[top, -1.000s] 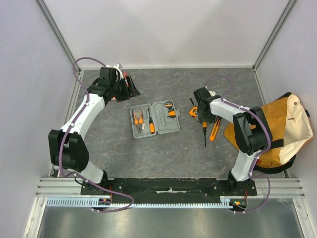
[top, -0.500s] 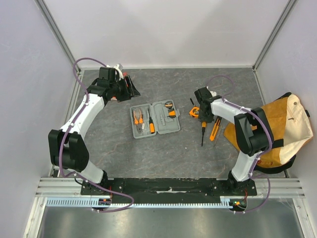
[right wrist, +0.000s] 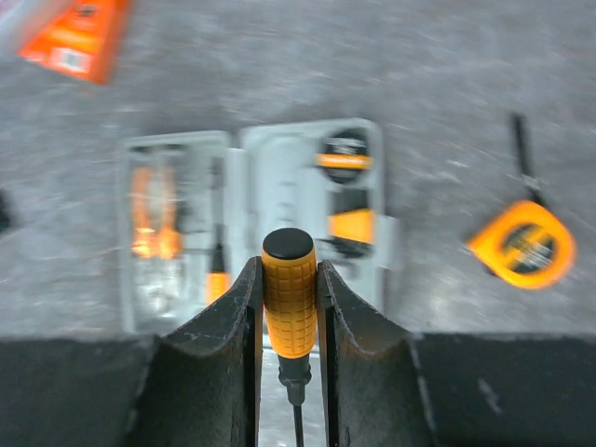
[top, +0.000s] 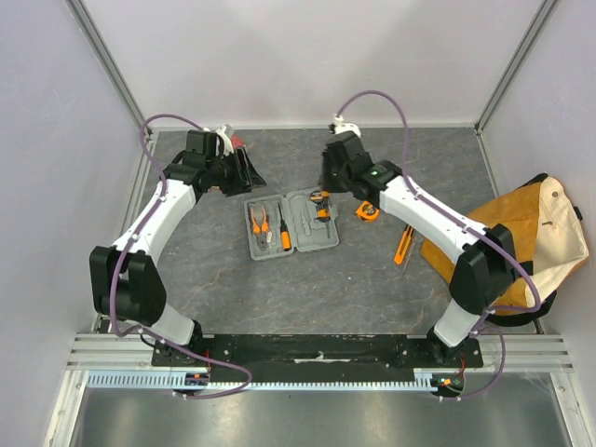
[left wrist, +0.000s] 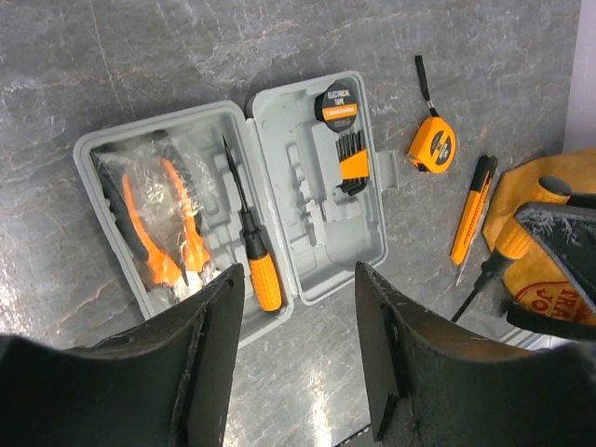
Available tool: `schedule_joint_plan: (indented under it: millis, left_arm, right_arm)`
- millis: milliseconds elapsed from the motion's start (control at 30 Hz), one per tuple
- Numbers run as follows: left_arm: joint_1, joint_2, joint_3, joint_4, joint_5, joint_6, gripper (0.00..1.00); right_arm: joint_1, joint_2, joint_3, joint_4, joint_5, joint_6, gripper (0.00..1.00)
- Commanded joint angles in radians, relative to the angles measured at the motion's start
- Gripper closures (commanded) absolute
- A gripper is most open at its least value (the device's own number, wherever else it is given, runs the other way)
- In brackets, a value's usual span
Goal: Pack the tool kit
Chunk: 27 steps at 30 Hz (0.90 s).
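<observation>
The grey tool kit case (top: 303,235) lies open on the table, also in the left wrist view (left wrist: 321,247) and the right wrist view (right wrist: 279,182). Its slots hold orange pliers (left wrist: 158,223), a screwdriver (left wrist: 253,265), hex keys (left wrist: 350,160) and black tape (left wrist: 341,101). My right gripper (top: 330,179) is shut on a second orange-handled screwdriver (right wrist: 290,298), held in the air above the case's far right side; it also shows in the left wrist view (left wrist: 503,247). My left gripper (top: 248,172) is open and empty above the table, behind the case's left half.
An orange tape measure (top: 367,210) and an orange utility knife (top: 402,245) lie right of the case. The tan canvas bag (top: 521,233) sits at the right edge. A red-orange packet (right wrist: 84,33) lies at the back left.
My right gripper has lifted the screwdriver off the table beside the utility knife and swung it back and left to above the case. The left arm has barely moved.
</observation>
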Motion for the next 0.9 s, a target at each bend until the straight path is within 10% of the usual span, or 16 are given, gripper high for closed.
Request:
schedule_joint_plan:
  millis: [0, 367, 867]
  left_arm:
    - [0.0, -0.097, -0.038, 0.017, 0.029, -0.018, 0.43]
    - [0.003, -0.238, -0.201, 0.083, -0.172, -0.017, 0.44]
    - [0.006, -0.242, -0.233, 0.099, -0.106, -0.012, 0.46]
  right_arm:
    - [0.091, 0.092, 0.105, 0.1, -0.045, 0.02, 0.84]
    - [0.165, 0.336, 0.223, 0.242, -0.096, 0.064, 0.84]
    - [0.181, 0.489, 0.272, 0.338, -0.083, 0.079, 0.84]
